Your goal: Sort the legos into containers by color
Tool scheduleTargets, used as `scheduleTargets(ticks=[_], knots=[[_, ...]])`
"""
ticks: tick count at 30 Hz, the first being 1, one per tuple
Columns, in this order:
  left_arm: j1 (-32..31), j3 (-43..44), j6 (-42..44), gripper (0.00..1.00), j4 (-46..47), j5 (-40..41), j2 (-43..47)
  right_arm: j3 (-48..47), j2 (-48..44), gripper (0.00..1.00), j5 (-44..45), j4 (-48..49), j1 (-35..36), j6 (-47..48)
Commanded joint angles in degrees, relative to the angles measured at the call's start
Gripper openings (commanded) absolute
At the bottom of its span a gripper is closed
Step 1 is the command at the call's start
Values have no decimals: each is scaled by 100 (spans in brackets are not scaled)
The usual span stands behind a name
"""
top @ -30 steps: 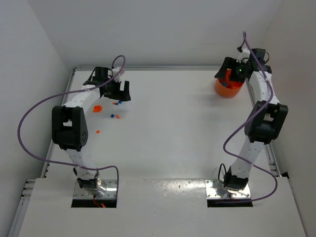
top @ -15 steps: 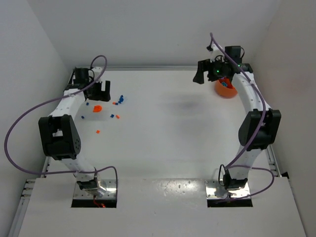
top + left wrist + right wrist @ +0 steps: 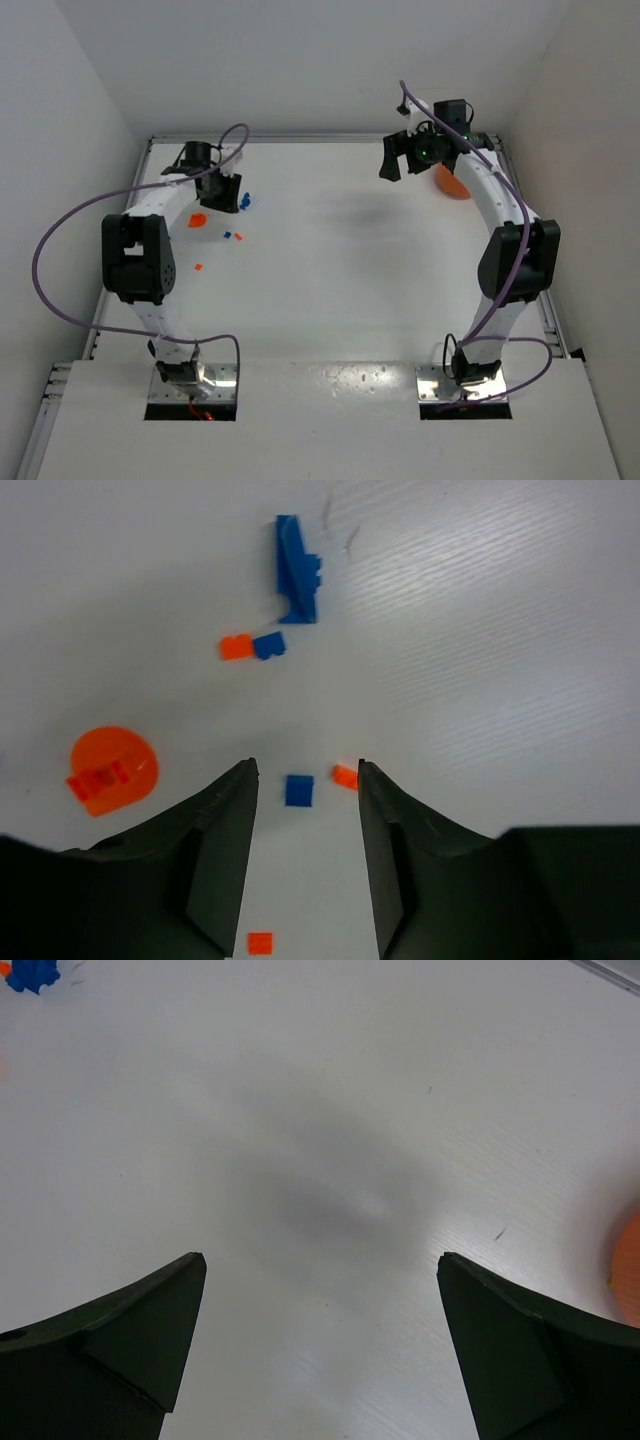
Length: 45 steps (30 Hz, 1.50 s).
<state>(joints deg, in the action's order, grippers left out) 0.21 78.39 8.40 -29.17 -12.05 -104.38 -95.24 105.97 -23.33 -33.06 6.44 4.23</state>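
White table [image 3: 330,260] from above: legos [image 3: 232,236] scattered near its far-left corner, orange bowl [image 3: 450,183] near the far-right corner. Left wrist: left gripper [image 3: 306,772], jaws apart, hovers above the table. Right wrist: right gripper [image 3: 320,1256] spread wide above the table.

Spread end effector [image 3: 320,1256] over white table [image 3: 330,1110]

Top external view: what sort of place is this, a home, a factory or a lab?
Probably a lab robot cell: a bare white table enclosed by plain white walls, left arm and right arm bolted at its near edge, with tiny legos and an orange bowl on it.
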Motion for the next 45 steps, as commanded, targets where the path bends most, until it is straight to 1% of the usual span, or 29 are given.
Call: scheduleTargets(ticks=[1, 3, 4, 6, 8, 12, 19, 20, 22, 23, 27, 32, 35, 36, 39, 40, 43, 45], knots=[[-276, 440, -216, 50, 245, 124, -249, -47, -112, 99, 145, 203, 51, -79], [-416, 615, -278, 54, 245, 203, -486, -47, -112, 99, 206, 203, 51, -132], [-477, 616, -339, 60, 297, 203, -539, -47, -112, 99, 206, 203, 51, -133], [-547, 686, -392, 65, 403, 405, -653, 5, -164, 99, 259, 203, 51, -133], [-610, 747, -453, 68, 526, 676, -750, 67, -165, 99, 259, 203, 51, -186], [-671, 967, -515, 70, 526, 1055, -1067, 67, -165, 99, 259, 203, 51, -247], [-724, 1213, -577, 70, 631, 995, -1375, -152, -50, 99, 321, 203, 51, -247], [-724, 1214, -577, 66, 632, 994, -1436, -153, -50, 99, 321, 264, 51, -247], [-724, 1266, -577, 64, 632, 942, -1488, -100, -50, 99, 321, 265, 51, -247], [-724, 1319, -525, 61, 632, 942, -1489, -100, -50, 99, 321, 265, 51, -247], [-724, 1380, -472, 54, 684, 942, -1621, -100, 2, 99, 373, 265, 51, -247], [-724, 1381, -471, 49, 684, 994, -1735, -100, 2, 99, 373, 265, 51, -247], [-724, 1381, -471, 41, 684, 934, -1788, -100, 55, 99, 373, 265, 51, -247], [-724, 1381, -471, 33, 684, 933, -1788, -100, 55, 99, 373, 265, 51, -247], [-724, 1381, -471, 27, 737, 802, -1788, -47, 55, 99, 155, 265, 51, -247], [-724, 1381, -471, 23, 737, 801, -1788, 5, 55, 99, 67, 326, -2, -247], [-724, 1320, -471, 17, 737, 679, -1788, 286, -76, 99, -373, 546, -55, -326], [-724, 1266, -471, 15, 737, 337, -1596, 365, -77, 99, -740, 616, -55, -397]])
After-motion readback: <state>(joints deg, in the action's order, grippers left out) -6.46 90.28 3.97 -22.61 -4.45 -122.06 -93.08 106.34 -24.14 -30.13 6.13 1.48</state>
